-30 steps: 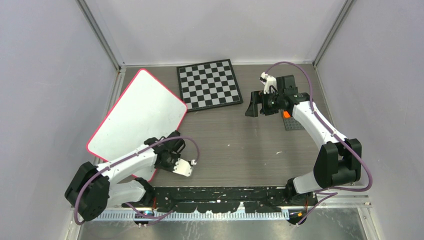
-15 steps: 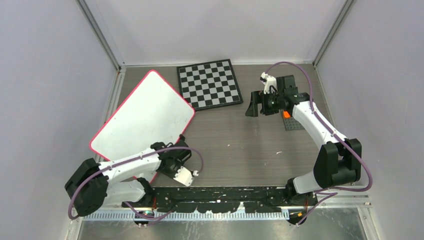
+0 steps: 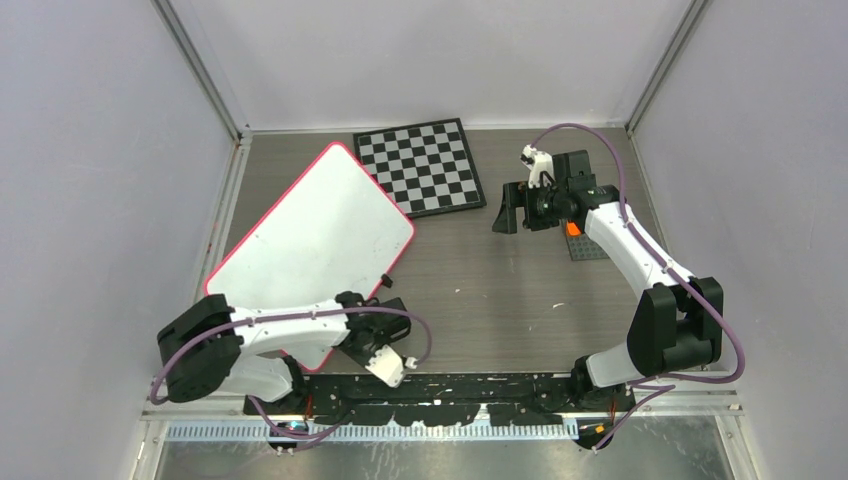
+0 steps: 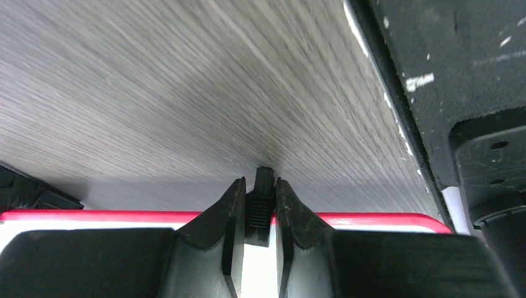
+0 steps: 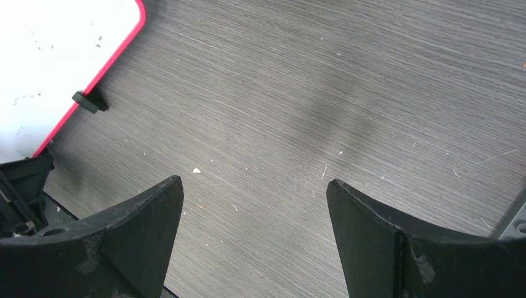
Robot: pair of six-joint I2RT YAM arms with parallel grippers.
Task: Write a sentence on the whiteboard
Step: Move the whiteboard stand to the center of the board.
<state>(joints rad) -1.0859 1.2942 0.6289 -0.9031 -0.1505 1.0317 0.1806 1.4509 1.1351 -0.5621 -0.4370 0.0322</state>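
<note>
The whiteboard (image 3: 310, 240), white with a red-pink rim, lies tilted on the left half of the table. No blue sentence shows on it, only faint specks. My left gripper (image 3: 392, 308) is at its near right edge. In the left wrist view the gripper (image 4: 265, 186) is shut on a small black clip foot (image 4: 264, 208) on the red rim (image 4: 372, 220). My right gripper (image 3: 507, 208) is open and empty above the bare table at the right. The right wrist view shows that gripper (image 5: 254, 186) wide open, with a corner of the whiteboard (image 5: 56, 56) and another clip foot (image 5: 90, 101).
A black-and-white checkered board (image 3: 420, 167) lies at the back centre, touching the whiteboard's far corner. A grey plate (image 3: 590, 248) with an orange piece (image 3: 572, 228) lies under the right arm. The black base rail (image 3: 450, 385) runs along the near edge. Grey walls enclose the table.
The whiteboard has slid to the right and towards the checkered board, pulled by my left gripper, which moved right and nearer the base rail. The right arm has not moved.
</note>
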